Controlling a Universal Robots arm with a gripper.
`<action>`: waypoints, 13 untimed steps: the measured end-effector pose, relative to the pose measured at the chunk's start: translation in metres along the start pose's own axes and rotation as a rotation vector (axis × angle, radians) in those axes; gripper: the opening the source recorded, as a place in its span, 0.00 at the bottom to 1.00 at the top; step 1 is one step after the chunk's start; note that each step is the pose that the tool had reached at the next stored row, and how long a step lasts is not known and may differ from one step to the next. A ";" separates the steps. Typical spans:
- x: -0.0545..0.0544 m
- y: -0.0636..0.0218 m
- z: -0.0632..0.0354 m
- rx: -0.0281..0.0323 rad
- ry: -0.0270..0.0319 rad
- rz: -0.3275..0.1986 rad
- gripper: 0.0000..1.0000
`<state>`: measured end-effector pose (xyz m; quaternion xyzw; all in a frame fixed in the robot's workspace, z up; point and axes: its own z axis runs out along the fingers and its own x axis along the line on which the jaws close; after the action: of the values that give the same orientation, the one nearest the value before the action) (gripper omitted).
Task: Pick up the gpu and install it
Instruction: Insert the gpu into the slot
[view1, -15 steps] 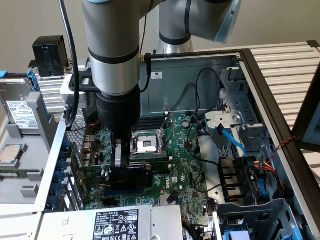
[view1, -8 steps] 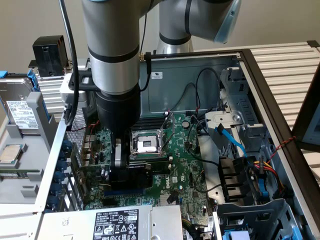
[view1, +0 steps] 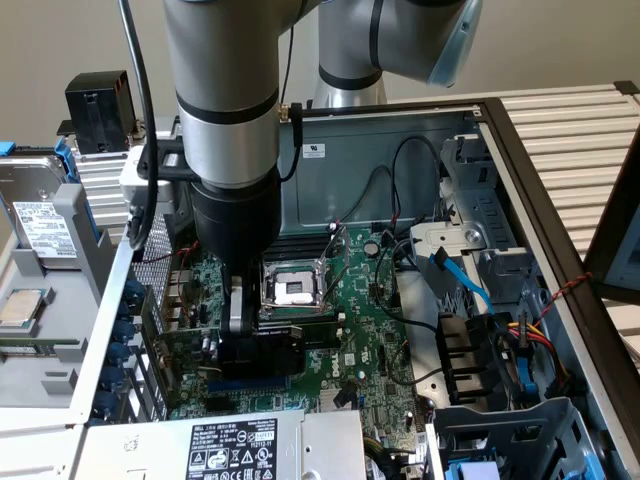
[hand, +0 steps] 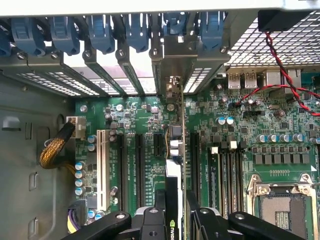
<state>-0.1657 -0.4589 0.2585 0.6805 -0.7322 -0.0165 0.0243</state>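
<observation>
A: Gripper (hand: 175, 220) state?
B: Closed on the gpu (hand: 175, 150); the card is gripped across its thickness, so it is kept upright, edge down toward the board (hand: 135, 112).
A: Where is the gpu held?
B: Low among the expansion slots (hand: 122, 165), bracket end turned to the rear slot covers (hand: 100, 67), as installing requires. Whether it is seated cannot be told.
</observation>
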 end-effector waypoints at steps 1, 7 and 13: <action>0.000 0.0000 0.0001 0.0000 0.0000 0.000 0.27; 0.000 -0.0001 0.0013 0.0001 0.0000 -0.001 0.27; 0.000 -0.0001 0.0017 0.0000 0.0001 -0.002 0.27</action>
<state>-0.1657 -0.4589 0.2568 0.6811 -0.7316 -0.0164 0.0243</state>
